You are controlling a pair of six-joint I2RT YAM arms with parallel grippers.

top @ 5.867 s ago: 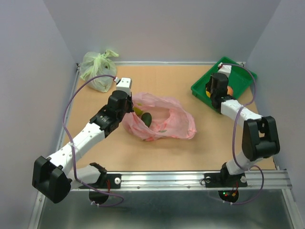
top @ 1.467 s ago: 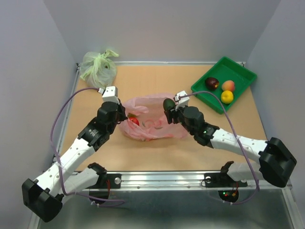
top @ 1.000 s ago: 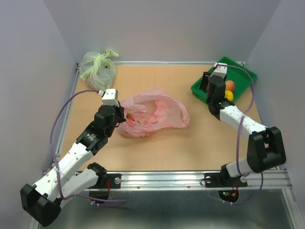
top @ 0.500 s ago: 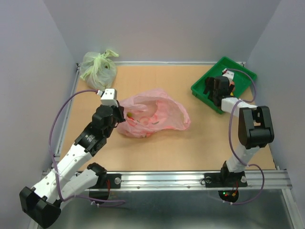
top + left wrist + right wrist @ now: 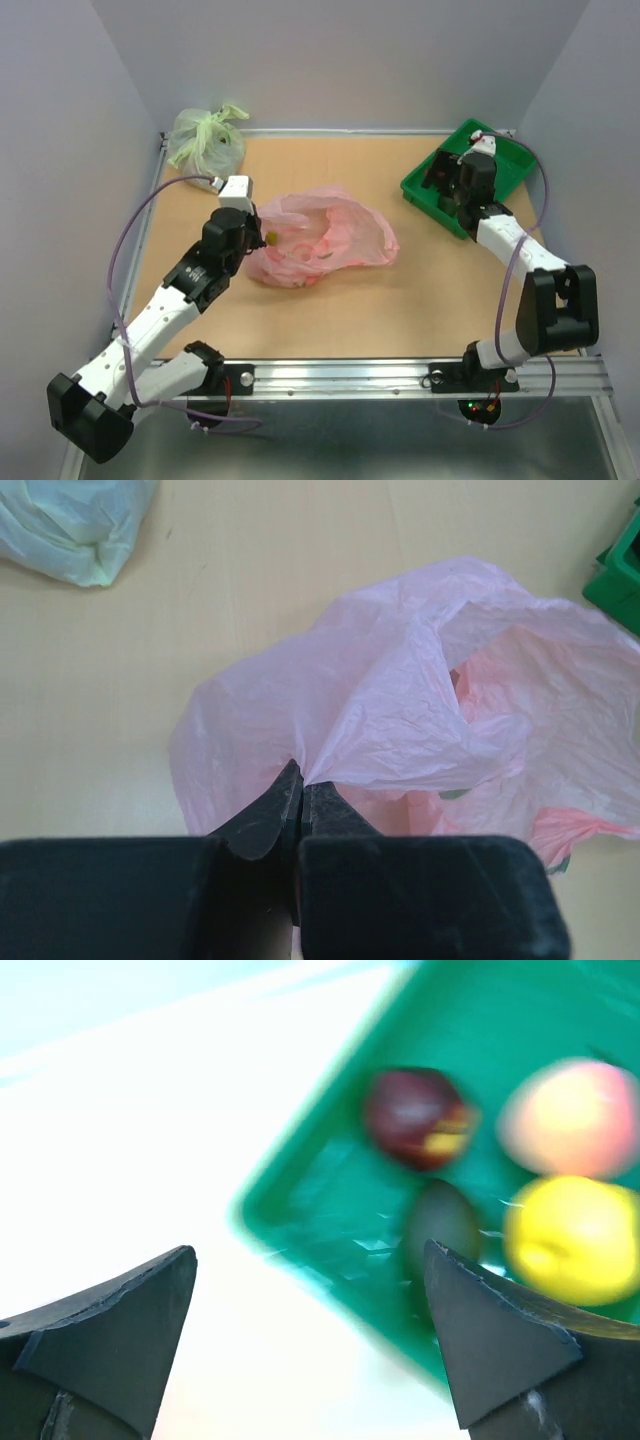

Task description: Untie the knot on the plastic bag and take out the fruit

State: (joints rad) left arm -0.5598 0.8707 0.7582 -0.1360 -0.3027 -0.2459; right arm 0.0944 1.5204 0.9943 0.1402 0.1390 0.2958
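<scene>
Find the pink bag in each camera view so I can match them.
Top view: pink bag at centre, left tool pinching its left edge.
Left wrist: pink bag fills centre and right.
Right wrist: not in it.
Shared landmark: green tray, far right from above, right edge, upper right.

My left gripper (image 5: 300, 780) was clamped shut, its arm stretched forward. My right gripper (image 5: 308, 1250) stood wide open, arm extended far right, wrist seemingly tilted downward.
</scene>
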